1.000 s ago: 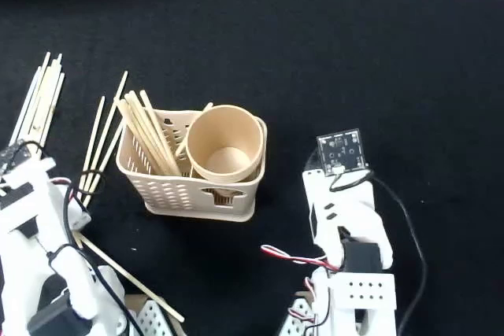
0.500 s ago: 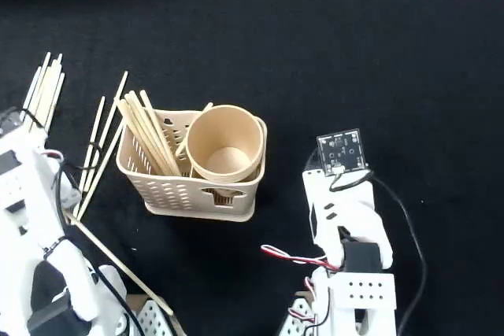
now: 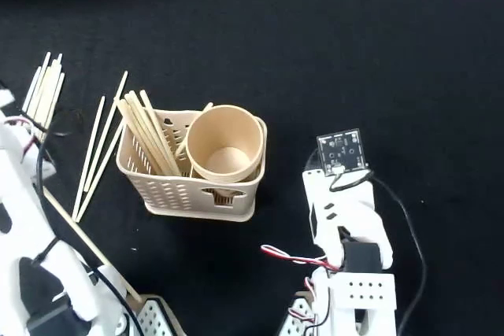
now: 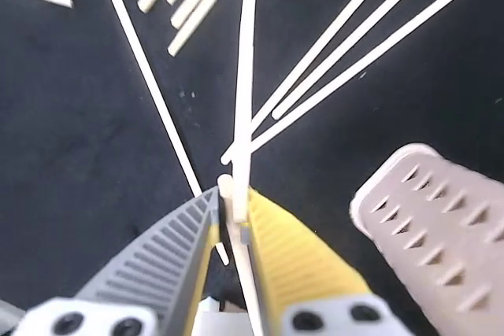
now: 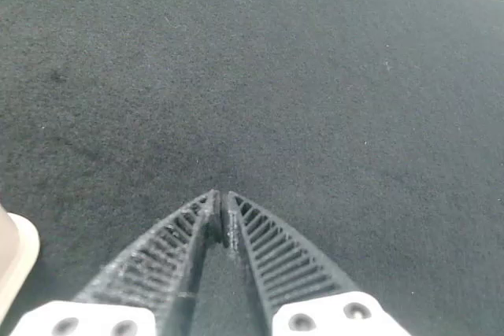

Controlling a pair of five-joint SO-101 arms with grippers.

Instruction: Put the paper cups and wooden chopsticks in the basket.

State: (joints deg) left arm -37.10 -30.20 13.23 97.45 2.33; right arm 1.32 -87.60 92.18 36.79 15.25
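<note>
Clamped between the grey and yellow fingers of the left gripper (image 4: pixel 233 194) are two wooden chopsticks (image 4: pixel 246 76). In the high view one held chopstick (image 3: pixel 90 243) is seen slanting beside the left arm (image 3: pixel 24 218), which is located at 8 o'clock of the basket (image 3: pixel 189 194).

The basket is placed on the black surface (image 3: pixel 354 60), at 9 o'clock of the surface centre. A paper cup (image 3: pixel 224 143) is seated upright in the 3 o'clock half of the basket, mouth up. A set of chopsticks (image 3: pixel 150 135) is leaned inside the 9 o'clock half, with the tips tilted toward 11 o'clock, above the rim.

Three loose chopsticks (image 3: pixel 98 151) are laid on the surface just beside the basket at 9 o'clock. A bundle of chopsticks (image 3: pixel 43 96) is laid farther out, at 10 o'clock of the basket. In the left wrist view, a perforated corner of the basket (image 4: pixel 441 226) is seen near the fingers.

The right arm (image 3: pixel 346 218) is positioned at 4 o'clock of the basket, apart from it. The fingers of the right gripper (image 5: pixel 220 208) are pressed together over bare surface, with nothing held between them.
</note>
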